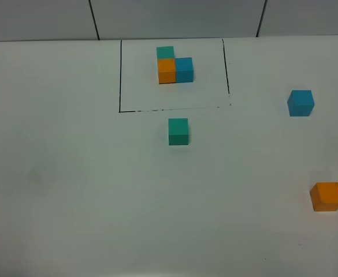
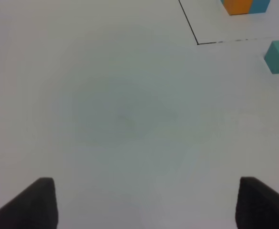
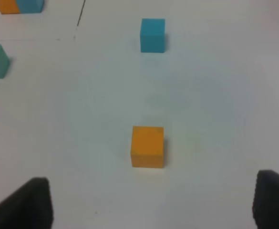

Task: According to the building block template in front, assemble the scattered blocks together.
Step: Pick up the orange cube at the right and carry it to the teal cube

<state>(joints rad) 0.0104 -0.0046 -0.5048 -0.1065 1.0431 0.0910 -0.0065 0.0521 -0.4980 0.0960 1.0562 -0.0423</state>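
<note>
From the high camera you get the whole layout. The template (image 1: 174, 66), an L of teal, orange and blue cubes pressed together, sits at the far middle of the white bench (image 1: 70, 190) inside a thin black frame (image 1: 120, 75). The loose teal cube (image 1: 178, 131) lies just outside the frame's near line, the loose blue cube (image 1: 300, 103) is well off to the right, and the loose orange cube (image 1: 326, 197) sits lower in that view by the right edge; all three are well apart from one another. Only the wrist cameras show you the jaws. In the left wrist view the left jaws stand wide open, their two dark fingertips (image 2: 39, 205) with bare bench between them and nothing held. A corner of the frame, part of the template and the teal cube show at the edge of that view. In the right wrist view the right jaws are likewise spread wide and empty. The orange cube lies ahead of them, not touching, with the blue cube farther on.
</note>
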